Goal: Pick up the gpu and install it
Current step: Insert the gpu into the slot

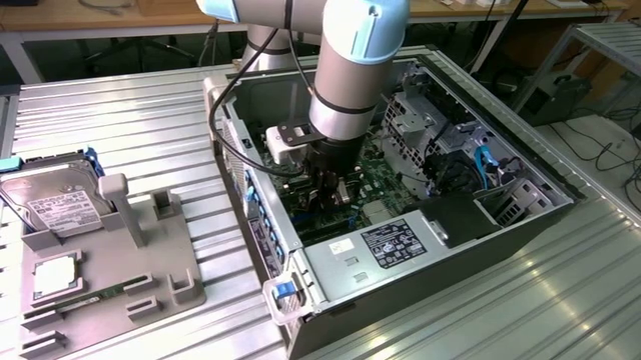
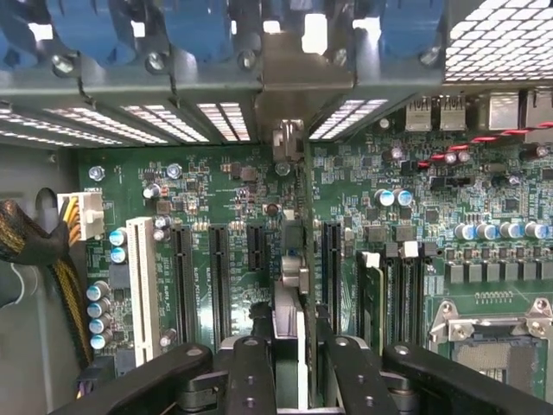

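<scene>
Ribbed metal tabletop (image 1: 130, 127) fills the workspace, with wooden benches and cables behind it. On it lies an open computer case (image 1: 401, 247), its side panel off, exposing a green motherboard (image 2: 216, 199) with black expansion slots. To the exterior view's left sits a grey holder tray (image 1: 130, 262) carrying a silver hard drive (image 1: 55, 199) with a white label and a small green memory stick (image 1: 85, 301). The robot arm (image 1: 356, 67), silver with blue joints, reaches straight down into the case. Its gripper (image 2: 289, 346) is clenched on the gpu (image 2: 289, 285), a thin card seen edge-on in the wrist view, held upright over the motherboard, its silver bracket (image 2: 288, 138) up against the case's rear slot openings.
</scene>
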`<state>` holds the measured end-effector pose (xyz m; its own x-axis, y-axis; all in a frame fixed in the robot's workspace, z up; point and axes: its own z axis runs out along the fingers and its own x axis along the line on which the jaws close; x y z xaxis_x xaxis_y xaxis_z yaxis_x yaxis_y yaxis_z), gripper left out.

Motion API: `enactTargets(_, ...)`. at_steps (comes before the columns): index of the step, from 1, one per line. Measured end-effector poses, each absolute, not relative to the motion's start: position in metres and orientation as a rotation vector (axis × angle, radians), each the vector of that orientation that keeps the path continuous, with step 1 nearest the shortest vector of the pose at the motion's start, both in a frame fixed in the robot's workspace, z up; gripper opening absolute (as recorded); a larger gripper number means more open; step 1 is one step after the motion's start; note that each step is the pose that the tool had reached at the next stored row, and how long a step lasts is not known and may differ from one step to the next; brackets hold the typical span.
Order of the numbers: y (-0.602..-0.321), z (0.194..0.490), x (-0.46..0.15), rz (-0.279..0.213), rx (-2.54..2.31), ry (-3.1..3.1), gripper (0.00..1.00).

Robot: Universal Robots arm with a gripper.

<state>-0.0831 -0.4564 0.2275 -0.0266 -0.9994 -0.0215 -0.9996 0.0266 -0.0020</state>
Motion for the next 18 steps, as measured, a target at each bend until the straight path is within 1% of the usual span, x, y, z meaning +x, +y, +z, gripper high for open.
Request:
enactTargets(11,-0.456,0.225,-0.084,0.022,-2.178,2.238,0.29)
enactTargets(12,-0.456,0.227,-0.084,0.021,-2.179,2.239,0.35)
enactTargets(18,-0.456,0.253,-0.084,0.022,-2.178,2.238,0.35)
